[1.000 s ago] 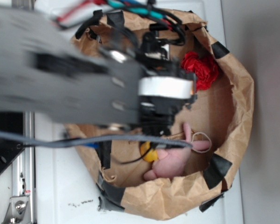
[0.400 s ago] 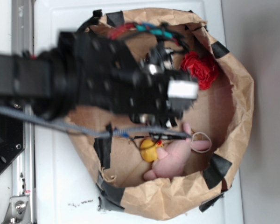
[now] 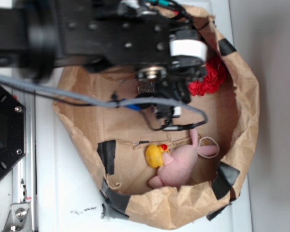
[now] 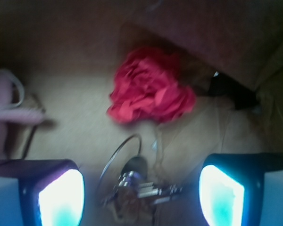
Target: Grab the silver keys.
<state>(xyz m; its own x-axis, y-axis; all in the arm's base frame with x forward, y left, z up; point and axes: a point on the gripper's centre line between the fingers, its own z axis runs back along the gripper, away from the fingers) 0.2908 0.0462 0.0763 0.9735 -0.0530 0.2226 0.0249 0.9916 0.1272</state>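
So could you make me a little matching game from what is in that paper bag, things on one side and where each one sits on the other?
Things:
1. silver keys
2. red flower
3. pink plush bunny
4. yellow duck

Places:
A. tucked against the bunny's side
B. on the bag floor between the two fingers of the open gripper
C. by the bag wall, just beyond the keys in the wrist view
D. low in the bag in the exterior view, one ear stretched toward the arm

Pairs: 1-B, 2-C, 3-D, 4-A
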